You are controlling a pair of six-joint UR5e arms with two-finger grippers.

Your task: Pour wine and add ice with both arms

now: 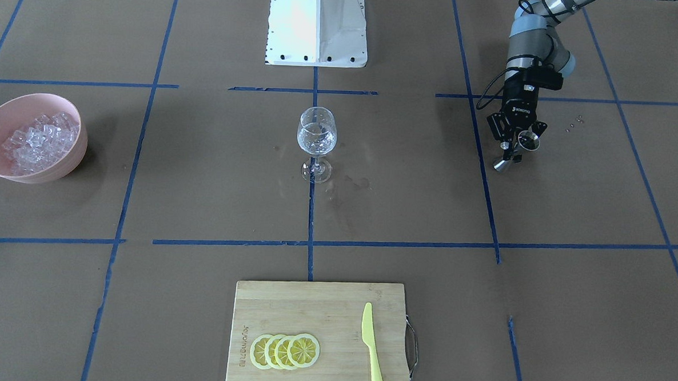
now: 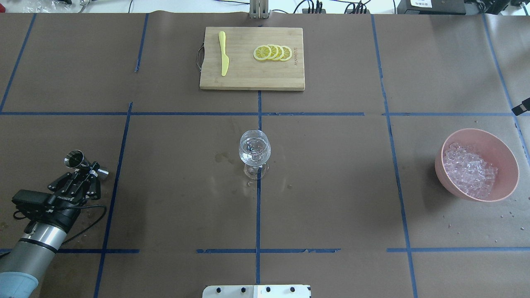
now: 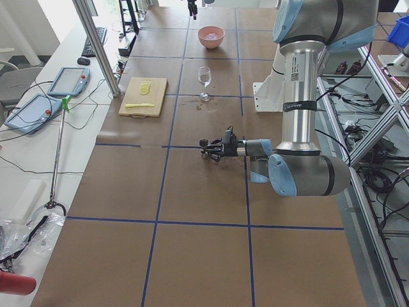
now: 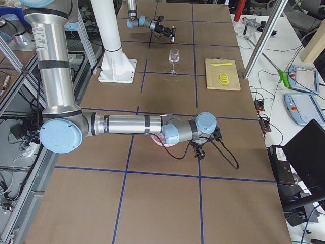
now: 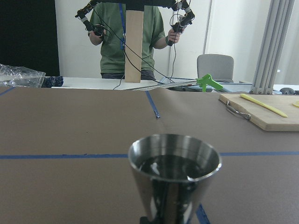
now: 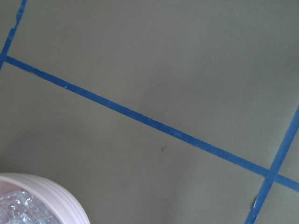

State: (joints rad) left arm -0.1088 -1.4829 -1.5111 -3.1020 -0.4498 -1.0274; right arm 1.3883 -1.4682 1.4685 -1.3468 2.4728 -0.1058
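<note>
A stemmed wine glass [image 1: 317,135] stands at the table's middle with a little clear ice in it; it also shows in the overhead view [image 2: 255,150]. My left gripper [image 2: 89,169] is shut on a steel jigger [image 2: 75,159] well off to the glass's side, held low over the table and tilted [image 1: 515,146]. The left wrist view shows the jigger's cup [image 5: 174,172] upright. Clear ice cubes [image 2: 470,169] fill a pink bowl [image 2: 503,151]. My right gripper [image 4: 199,151] hovers by the bowl; I cannot tell if it is open. The right wrist view shows the bowl's rim [image 6: 70,200].
A wooden cutting board [image 2: 240,80] at the far side carries lemon slices [image 2: 273,53] and a yellow plastic knife [image 2: 223,58]. The white base block [image 1: 317,26] sits behind the glass. Wet marks [image 1: 350,185] lie around the glass's foot.
</note>
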